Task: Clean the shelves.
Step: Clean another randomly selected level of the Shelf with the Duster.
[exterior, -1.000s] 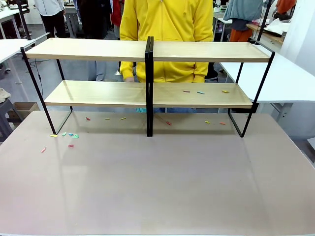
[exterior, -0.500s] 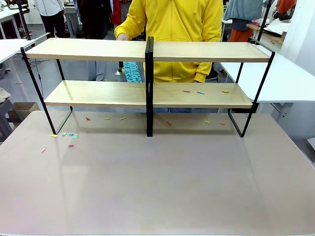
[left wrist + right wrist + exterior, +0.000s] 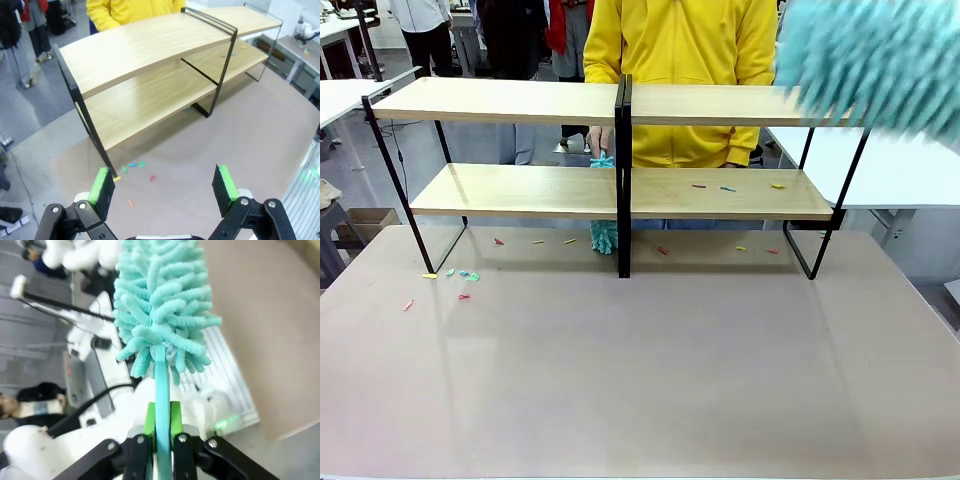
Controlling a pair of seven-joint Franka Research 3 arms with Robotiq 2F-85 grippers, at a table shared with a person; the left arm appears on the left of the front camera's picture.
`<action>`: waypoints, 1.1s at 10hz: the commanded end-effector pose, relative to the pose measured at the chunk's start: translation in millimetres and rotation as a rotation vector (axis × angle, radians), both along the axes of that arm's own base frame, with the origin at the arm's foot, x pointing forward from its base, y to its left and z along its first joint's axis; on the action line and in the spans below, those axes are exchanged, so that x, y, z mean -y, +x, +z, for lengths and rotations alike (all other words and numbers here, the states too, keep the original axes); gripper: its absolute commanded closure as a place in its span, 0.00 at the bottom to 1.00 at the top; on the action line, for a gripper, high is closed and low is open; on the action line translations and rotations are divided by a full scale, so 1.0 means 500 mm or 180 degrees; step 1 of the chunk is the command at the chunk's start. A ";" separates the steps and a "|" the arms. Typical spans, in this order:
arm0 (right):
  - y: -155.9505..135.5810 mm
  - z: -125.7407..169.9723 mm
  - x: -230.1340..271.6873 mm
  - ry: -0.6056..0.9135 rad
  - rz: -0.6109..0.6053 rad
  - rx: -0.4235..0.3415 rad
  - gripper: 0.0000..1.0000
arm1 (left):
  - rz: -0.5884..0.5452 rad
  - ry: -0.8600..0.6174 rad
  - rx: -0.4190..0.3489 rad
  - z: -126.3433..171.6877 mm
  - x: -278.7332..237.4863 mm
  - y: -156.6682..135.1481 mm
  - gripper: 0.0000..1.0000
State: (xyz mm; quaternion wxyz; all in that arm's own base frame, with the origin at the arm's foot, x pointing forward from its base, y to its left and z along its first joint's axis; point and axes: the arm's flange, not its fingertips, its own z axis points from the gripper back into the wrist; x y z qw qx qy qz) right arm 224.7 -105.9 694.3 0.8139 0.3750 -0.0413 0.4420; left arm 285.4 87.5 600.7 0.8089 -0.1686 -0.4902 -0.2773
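right gripper point(image 3: 162, 422): clamped on the handle of a teal duster point(image 3: 160, 305); duster head blurred before the right end of the shelves point(image 3: 500, 100). left gripper point(image 3: 165, 182): jaws wide apart, holding nothing; shelves stand well beyond it on the table point(image 3: 250, 130).

in the front view a teal duster point(image 3: 880, 60) is smeared by motion blur and cut off by the top and right edges. a second duster point(image 3: 604, 238) is partly hidden behind the lower board of the shelves point(image 3: 520, 190). the coloured bits point(image 3: 460, 275) scattered on the table point(image 3: 640, 380) are too small to be identified. in the right wrist view the handle point(image 3: 161, 390) is cut off by the bottom edge.
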 end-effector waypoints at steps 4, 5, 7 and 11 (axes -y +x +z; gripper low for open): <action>-0.018 -0.028 -0.045 -0.0586 0.0102 -0.0169 0.88 | -0.0039 -0.0022 0.0016 -0.001 0.000 0.001 0.00; 0.011 -0.074 -0.112 -0.0891 -0.0037 -0.0288 0.88 | -0.0039 -0.0022 0.0016 -0.001 0.000 0.001 0.00; 0.076 -0.133 -0.188 -0.0755 -0.0588 -0.0225 0.88 | -0.0039 -0.0022 0.0016 -0.001 0.000 0.001 0.00; 0.188 -0.227 -0.285 -0.0849 -0.1637 -0.0091 0.88 | -0.0039 -0.0022 0.0016 -0.001 0.000 0.001 0.00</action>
